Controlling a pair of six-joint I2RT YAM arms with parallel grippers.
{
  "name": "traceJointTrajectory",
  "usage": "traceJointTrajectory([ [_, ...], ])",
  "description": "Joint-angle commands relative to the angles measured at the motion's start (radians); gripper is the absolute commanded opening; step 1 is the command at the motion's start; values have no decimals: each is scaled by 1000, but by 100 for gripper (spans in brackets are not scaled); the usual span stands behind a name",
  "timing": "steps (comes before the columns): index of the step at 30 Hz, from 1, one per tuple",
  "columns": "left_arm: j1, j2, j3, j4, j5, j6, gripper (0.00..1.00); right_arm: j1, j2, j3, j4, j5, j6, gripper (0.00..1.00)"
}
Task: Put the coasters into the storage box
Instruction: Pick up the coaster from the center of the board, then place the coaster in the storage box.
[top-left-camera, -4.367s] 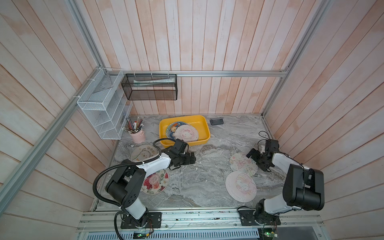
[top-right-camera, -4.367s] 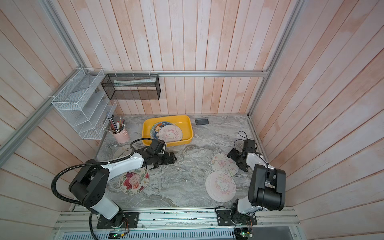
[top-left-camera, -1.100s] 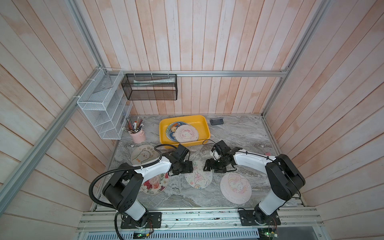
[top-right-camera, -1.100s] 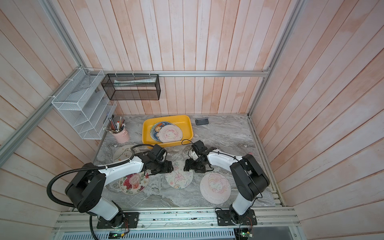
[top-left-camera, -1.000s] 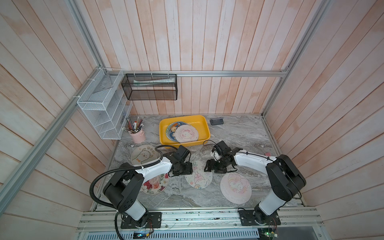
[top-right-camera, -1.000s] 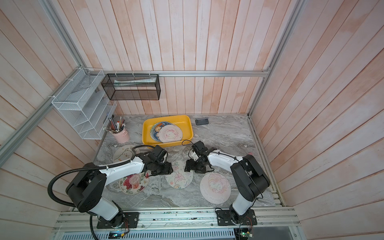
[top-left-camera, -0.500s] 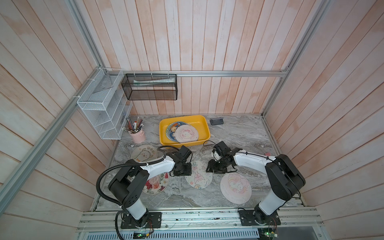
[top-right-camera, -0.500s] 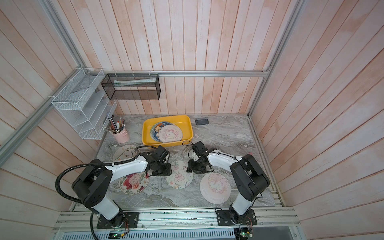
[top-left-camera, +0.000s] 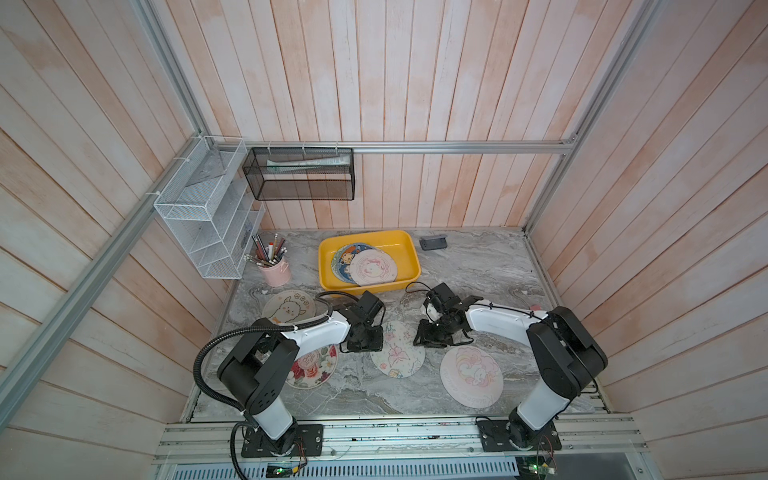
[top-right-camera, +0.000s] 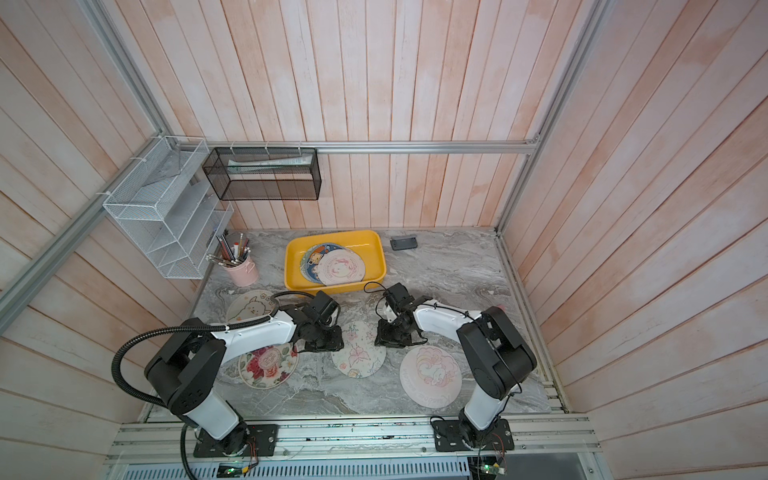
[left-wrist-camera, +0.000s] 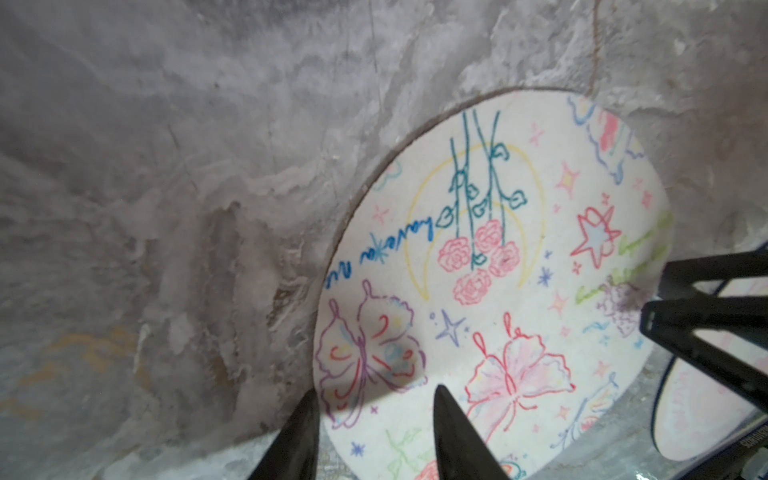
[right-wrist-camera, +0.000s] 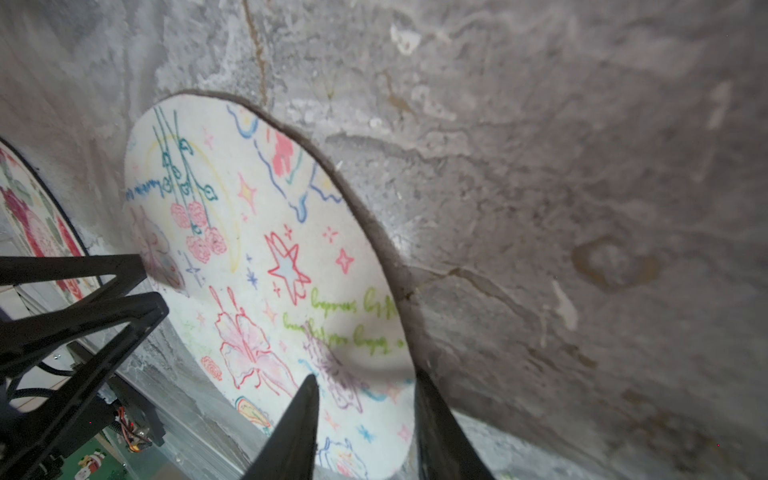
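A cream coaster with drawn butterflies and roses (top-left-camera: 397, 349) (top-right-camera: 358, 349) lies flat mid-table. My left gripper (top-left-camera: 365, 340) (left-wrist-camera: 376, 392) stands on its left rim, half open, one finger on the mat and one on the marble. My right gripper (top-left-camera: 432, 337) (right-wrist-camera: 365, 374) straddles the opposite rim the same way, part shut, and the mat bulges up a little there. More coasters lie around: an alpaca one (top-left-camera: 286, 307), a rose one (top-left-camera: 313, 368) partly under my left arm, a pink unicorn one (top-left-camera: 471, 376). The yellow storage box (top-left-camera: 409, 253) holds a pink coaster (top-left-camera: 372, 268) over a dark blue one (top-left-camera: 345, 257).
A pink pencil cup (top-left-camera: 275, 270) stands left of the box, under the white wire rack (top-left-camera: 208, 232). A black mesh basket (top-left-camera: 301, 174) hangs on the back wall. A small dark device (top-left-camera: 433, 243) lies right of the box. Wooden walls close in three sides.
Both grippers have narrowed their jaws over the butterfly coaster's rims. Some seconds ago the right arm was at the right wall; it now reaches the centre, where that coaster lies.
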Motion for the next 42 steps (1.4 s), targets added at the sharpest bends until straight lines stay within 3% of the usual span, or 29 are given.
traceJointTrajectory([
  [1,-12,37,8,-17,21,15,46,10,31,-6,-10,-9,6,35],
  [5,-13,35,8,-17,21,14,46,10,32,-3,-5,-15,10,30],
  [11,-13,32,7,-17,19,14,45,10,33,8,3,-21,15,10],
  [16,-13,20,8,-17,15,12,49,9,7,23,-7,-20,22,1],
  [23,18,-40,-3,3,12,7,71,9,-77,137,-104,5,19,0],
  [28,68,-101,-38,33,27,2,82,8,-96,284,-166,-3,1,0],
  [36,107,-166,-94,51,26,-2,87,8,-27,578,-227,-13,-21,0],
  [42,113,-192,-129,69,29,-15,88,8,114,824,-206,-38,-21,0],
])
